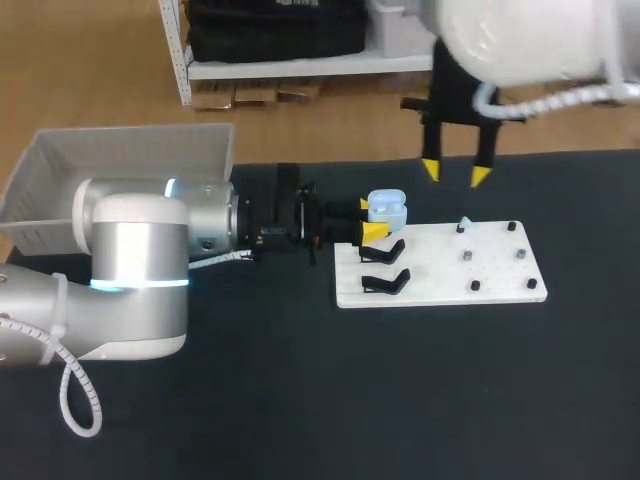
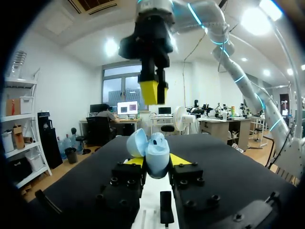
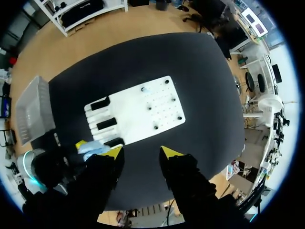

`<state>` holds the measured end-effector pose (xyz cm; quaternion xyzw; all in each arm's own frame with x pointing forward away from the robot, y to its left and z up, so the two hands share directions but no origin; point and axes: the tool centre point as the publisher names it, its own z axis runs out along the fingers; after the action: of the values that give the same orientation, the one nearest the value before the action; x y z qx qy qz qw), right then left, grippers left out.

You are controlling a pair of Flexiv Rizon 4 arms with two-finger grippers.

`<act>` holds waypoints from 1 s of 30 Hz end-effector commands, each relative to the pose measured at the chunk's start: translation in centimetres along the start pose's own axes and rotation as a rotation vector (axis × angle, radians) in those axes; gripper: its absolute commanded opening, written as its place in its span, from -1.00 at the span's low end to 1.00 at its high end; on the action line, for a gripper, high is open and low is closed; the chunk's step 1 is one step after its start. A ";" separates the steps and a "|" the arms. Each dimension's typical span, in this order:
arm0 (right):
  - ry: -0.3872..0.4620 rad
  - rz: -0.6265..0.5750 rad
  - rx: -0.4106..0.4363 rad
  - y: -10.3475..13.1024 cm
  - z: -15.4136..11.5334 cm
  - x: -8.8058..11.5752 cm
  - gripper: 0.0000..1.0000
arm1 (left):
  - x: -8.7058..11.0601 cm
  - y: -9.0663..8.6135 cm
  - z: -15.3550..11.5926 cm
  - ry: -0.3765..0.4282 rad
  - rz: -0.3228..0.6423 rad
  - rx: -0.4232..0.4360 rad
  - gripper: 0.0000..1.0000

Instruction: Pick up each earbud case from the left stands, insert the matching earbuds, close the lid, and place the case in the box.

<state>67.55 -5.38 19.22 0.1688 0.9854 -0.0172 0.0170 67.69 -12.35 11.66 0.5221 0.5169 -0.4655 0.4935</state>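
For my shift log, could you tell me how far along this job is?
Done: the left gripper is shut on the blue earbud case, lid open, by the white board. In hand: the right gripper hovers open above the board. Left: filling it, closing the lid, boxing; no case shows in the box.

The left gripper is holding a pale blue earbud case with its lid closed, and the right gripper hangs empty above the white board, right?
Not quite: the lid is open, as the left wrist view shows, with the pale blue earbud case in the left gripper. The right gripper does hang empty above the white board.
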 end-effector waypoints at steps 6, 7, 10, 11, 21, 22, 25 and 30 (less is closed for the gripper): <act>-0.031 -0.062 -0.283 -5.3 3.2 -2.5 0.46 | 0.1 -0.1 0.0 -0.005 0.003 -0.005 -1.00; -0.033 -0.078 -0.294 -5.3 3.3 -2.6 0.35 | 0.1 -0.1 0.0 -0.005 0.003 -0.005 -1.00; -0.058 -0.134 -0.321 -4.9 3.8 -3.0 0.36 | 0.1 -0.1 0.0 -0.005 0.003 -0.005 -1.00; -0.065 -0.153 -0.328 -4.7 4.1 -3.0 0.40 | 0.1 -0.1 0.0 -0.005 0.003 -0.005 -1.00; -0.007 -0.276 -0.251 -2.4 9.0 -3.8 0.49 | 0.1 -0.1 0.0 -0.005 0.003 -0.005 -1.00; -0.001 -0.278 -0.245 -2.2 9.3 -4.0 0.51 | 0.1 -0.1 0.0 -0.005 0.003 -0.005 -1.00; 0.018 -0.279 -0.244 -2.0 10.2 -4.8 0.44 | 0.1 -0.1 0.0 -0.005 0.003 -0.005 -1.00; 0.025 -0.276 -0.249 -1.6 11.2 -5.8 0.20 | 0.1 -0.1 0.0 -0.005 0.003 -0.005 -1.00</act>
<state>71.44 -9.50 8.87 0.0305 0.9932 0.1044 0.0407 67.69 -12.35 11.66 0.5221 0.5169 -0.4654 0.4935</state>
